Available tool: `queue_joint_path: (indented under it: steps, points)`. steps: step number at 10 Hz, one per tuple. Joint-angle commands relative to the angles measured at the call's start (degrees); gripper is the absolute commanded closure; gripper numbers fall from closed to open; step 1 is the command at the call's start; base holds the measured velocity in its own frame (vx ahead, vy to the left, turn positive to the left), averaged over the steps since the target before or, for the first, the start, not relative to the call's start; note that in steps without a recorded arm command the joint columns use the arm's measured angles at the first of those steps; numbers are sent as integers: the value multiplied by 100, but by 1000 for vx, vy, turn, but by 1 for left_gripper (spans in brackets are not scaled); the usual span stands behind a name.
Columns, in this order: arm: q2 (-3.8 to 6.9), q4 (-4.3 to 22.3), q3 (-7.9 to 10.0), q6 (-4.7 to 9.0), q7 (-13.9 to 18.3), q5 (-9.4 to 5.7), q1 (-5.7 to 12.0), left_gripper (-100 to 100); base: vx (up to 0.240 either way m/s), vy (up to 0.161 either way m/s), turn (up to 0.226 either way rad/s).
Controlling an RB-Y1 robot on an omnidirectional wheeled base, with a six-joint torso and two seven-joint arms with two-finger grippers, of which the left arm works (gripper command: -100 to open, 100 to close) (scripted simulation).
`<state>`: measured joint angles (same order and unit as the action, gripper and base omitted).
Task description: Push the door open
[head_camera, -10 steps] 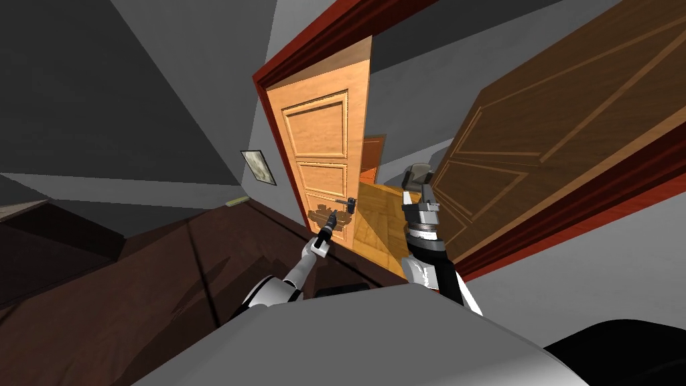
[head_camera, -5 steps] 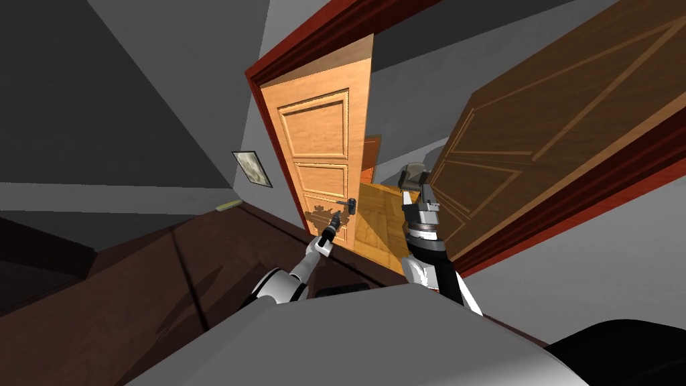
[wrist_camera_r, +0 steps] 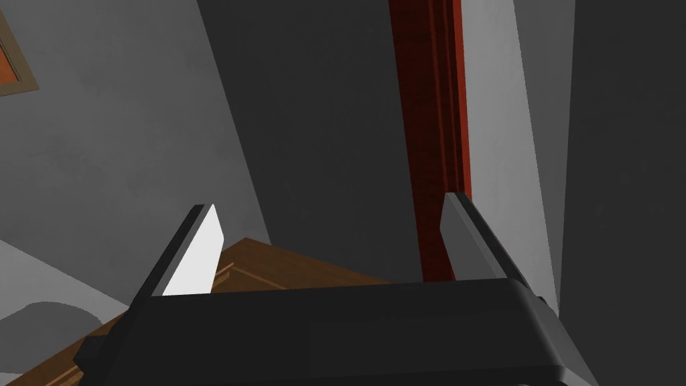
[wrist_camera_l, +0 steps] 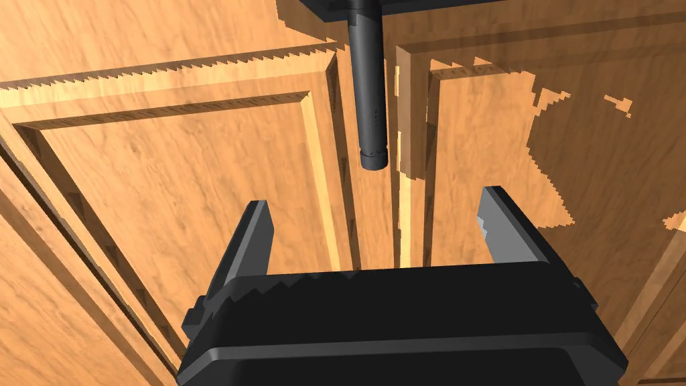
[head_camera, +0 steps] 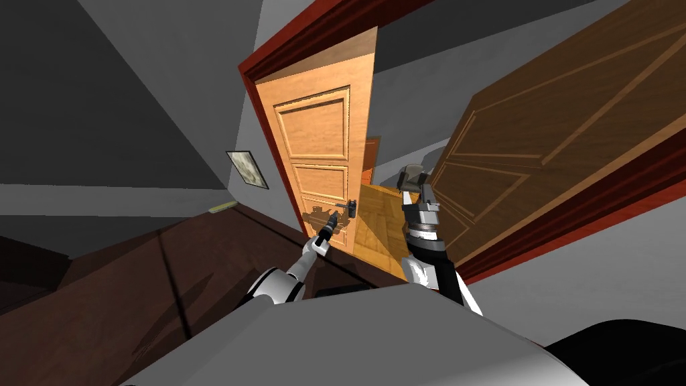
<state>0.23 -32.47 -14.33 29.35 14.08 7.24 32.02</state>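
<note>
- The light wooden door [head_camera: 315,127] stands ajar, parquet floor [head_camera: 375,224] showing past its edge; the push seems part done, more swing left
- Left jaws, wide open and empty, near the door just beside its dark lever handle [wrist_camera_l: 370,87]
- Right jaws raised, open, empty
- Three doors, counting the dark brown door [head_camera: 536,147] and the distant orange one; one handle, one framed picture [head_camera: 246,169]

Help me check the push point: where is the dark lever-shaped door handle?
Head view: the dark lever-shaped door handle sits on the light orange panelled wooden door, near its free edge. Left wrist view: just beyond the open left claw.
</note>
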Motion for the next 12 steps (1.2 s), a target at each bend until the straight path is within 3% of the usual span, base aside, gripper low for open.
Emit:
queue_joint_path:
  steps: [1,4,6,7,8,9,12]
  points:
    - [65,69,21,47,-6,-12,33,-100,166,-83,-9]
    - [80,78,57,48,-19,-31,36,-100,185,-112,-25]
    - [-19,84,78,48,-26,-42,38,-100,195,-82,-27]
    - [-123,87,90,49,-31,-48,39,-100,173,-107,-24]
    - [-83,167,100,88,-46,-51,74,-100,72,-48,1]
    - [-83,167,100,88,-46,-51,74,100,-8,6,4]
    - [-83,167,100,88,-46,-51,74,100,-19,15,-5]
